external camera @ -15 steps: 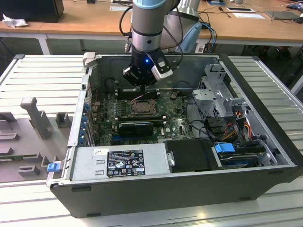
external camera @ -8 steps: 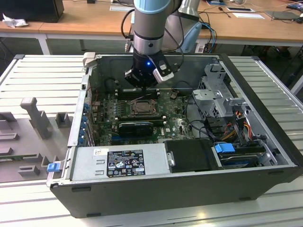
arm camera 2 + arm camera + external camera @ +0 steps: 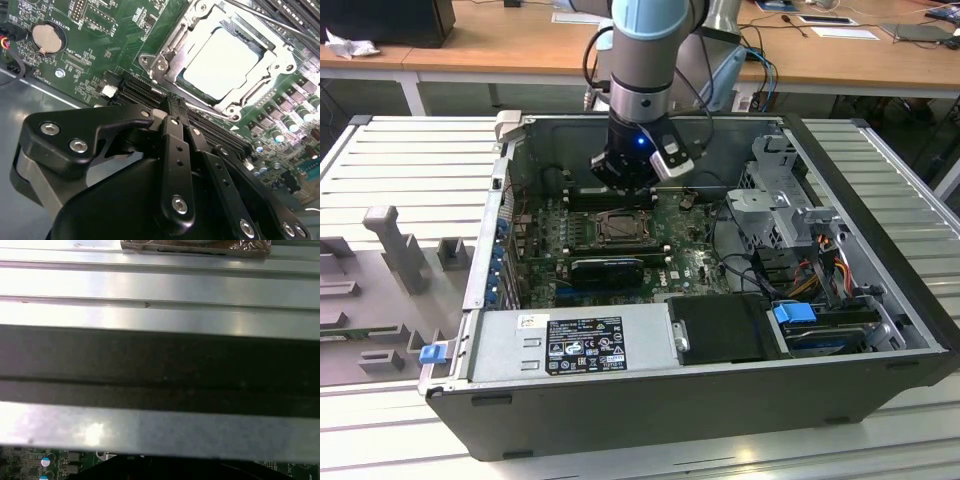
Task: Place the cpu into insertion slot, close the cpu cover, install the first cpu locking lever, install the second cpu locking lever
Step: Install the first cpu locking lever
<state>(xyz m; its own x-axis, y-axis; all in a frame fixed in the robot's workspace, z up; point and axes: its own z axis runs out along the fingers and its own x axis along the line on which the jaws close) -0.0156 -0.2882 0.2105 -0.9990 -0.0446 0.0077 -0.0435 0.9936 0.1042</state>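
Cpu (image 3: 220, 62) already sat in insertion slot (image 3: 272, 55), cpu cover (image 3: 167, 65) down. Gripper (image 3: 172, 107) hovered just beside socket, fingers pinched together, holding nothing. Lever step likely in hand; needs precise hooking.

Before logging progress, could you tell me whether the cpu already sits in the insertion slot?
Yes, the cpu lies inside the insertion slot.

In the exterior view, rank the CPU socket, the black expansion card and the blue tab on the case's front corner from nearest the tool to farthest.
1. The insertion slot, just below the tool.
2. The black expansion card, beyond the socket toward the camera.
3. The blue tab, at the case's front corner on the exterior view's left.
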